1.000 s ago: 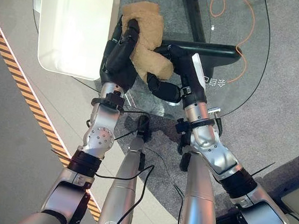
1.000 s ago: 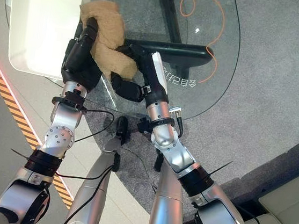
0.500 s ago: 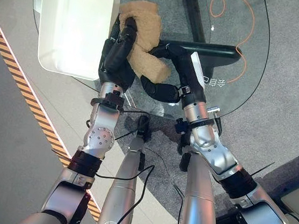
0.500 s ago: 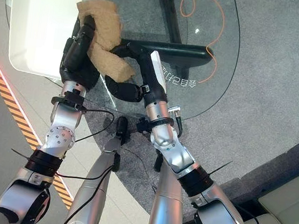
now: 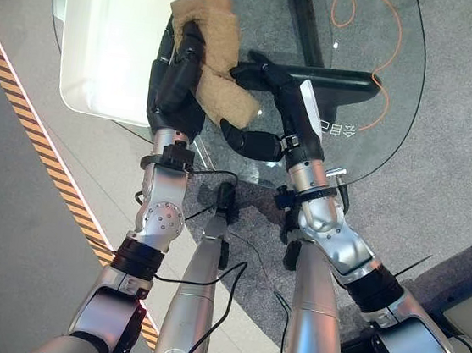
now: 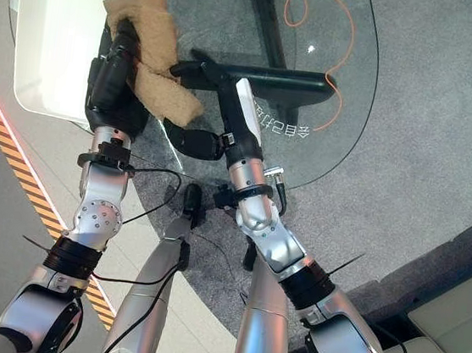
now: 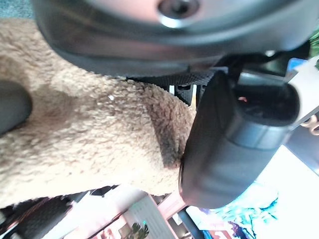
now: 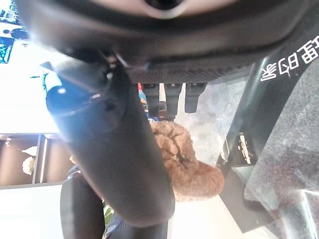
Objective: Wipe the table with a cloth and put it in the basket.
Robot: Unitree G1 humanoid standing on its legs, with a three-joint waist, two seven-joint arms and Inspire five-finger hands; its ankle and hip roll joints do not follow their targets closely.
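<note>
Cloth, tan and fleecy, sits bunched in my left hand; I can see the dark fingers curled over its upper fold, and in the left wrist view the fleece presses against the palm with the thumb closed against its edge. A loose flap hangs out past the hand toward my right side, above the glass table.

My right hand hovers just beside that flap, on the far side of it from my left hand. Its fingers are stretched out straight above the glass and hold nothing; the thumb is on the hand's inner side, and a white cover lies along the outer side. From the right wrist view I see the cloth beyond the straight fingertips, close to them, though I cannot tell whether they touch it.

Under the glass, beyond my right hand's fingertips, a black table base runs crosswise. An orange cord loops on the glass table farther out from the right hand. A pale, brightly lit tray-like surface lies just outside my left hand, on the table, partly over its edge. A striped orange floor strip runs well off to the left of that arm.
</note>
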